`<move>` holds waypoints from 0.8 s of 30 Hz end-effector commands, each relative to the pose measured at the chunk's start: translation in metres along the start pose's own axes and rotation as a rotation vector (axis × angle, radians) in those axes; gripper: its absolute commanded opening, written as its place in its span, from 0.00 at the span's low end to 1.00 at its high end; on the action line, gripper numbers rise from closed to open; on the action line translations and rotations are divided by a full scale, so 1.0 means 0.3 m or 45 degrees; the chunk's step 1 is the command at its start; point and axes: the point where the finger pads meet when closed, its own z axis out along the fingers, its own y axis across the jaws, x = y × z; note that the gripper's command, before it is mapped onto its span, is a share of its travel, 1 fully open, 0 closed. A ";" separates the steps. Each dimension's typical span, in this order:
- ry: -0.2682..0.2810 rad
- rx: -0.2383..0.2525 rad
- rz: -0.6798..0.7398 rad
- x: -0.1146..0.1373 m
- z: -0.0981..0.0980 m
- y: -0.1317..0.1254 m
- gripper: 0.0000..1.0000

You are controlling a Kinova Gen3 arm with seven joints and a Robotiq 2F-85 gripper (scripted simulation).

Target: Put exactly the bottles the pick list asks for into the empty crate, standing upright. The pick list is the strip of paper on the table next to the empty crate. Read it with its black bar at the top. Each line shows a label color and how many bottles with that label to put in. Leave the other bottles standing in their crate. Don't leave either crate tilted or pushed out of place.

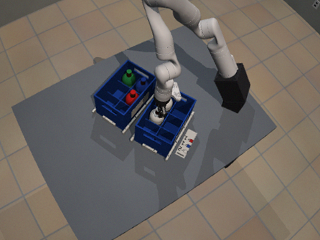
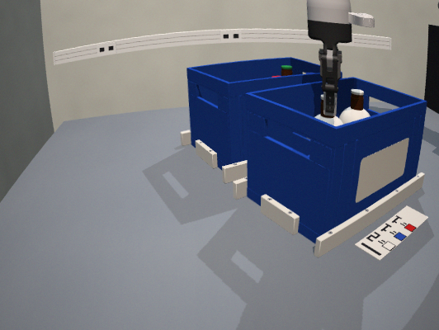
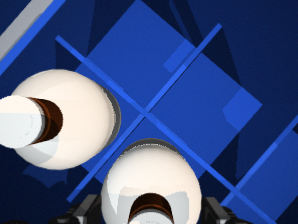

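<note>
The pick list (image 1: 192, 133) (image 2: 408, 214) reads white 2, blue 1, red 1. The crate beside it (image 1: 145, 141) (image 2: 289, 177) holds two upright white-label bottles. My gripper (image 1: 160, 114) (image 2: 329, 112) (image 3: 151, 210) is open, its fingers down on either side of the neck of one white bottle (image 1: 156, 117) (image 2: 328, 120) (image 3: 150, 177). The other white bottle (image 1: 169, 105) (image 2: 356, 116) (image 3: 72, 120) stands in a neighbouring compartment. The other crate (image 1: 102, 106) (image 2: 206, 120) holds a green bottle (image 1: 128, 79) (image 2: 286, 71), a blue bottle (image 1: 140, 85) and a red bottle (image 1: 130, 98).
White rails (image 1: 179, 136) (image 2: 371, 209) line the crates' bases. The two crates stand close side by side, both level. Dividers (image 3: 175, 135) rise around the bottles in the crate by the list. Its other visible compartments hold no bottle. The arm reaches in from above.
</note>
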 end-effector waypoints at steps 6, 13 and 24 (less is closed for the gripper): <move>-0.001 -0.001 0.000 -0.001 -0.001 0.001 0.67; -0.001 -0.002 0.000 0.000 -0.010 0.001 0.67; -0.001 -0.002 0.000 0.000 -0.090 0.001 0.67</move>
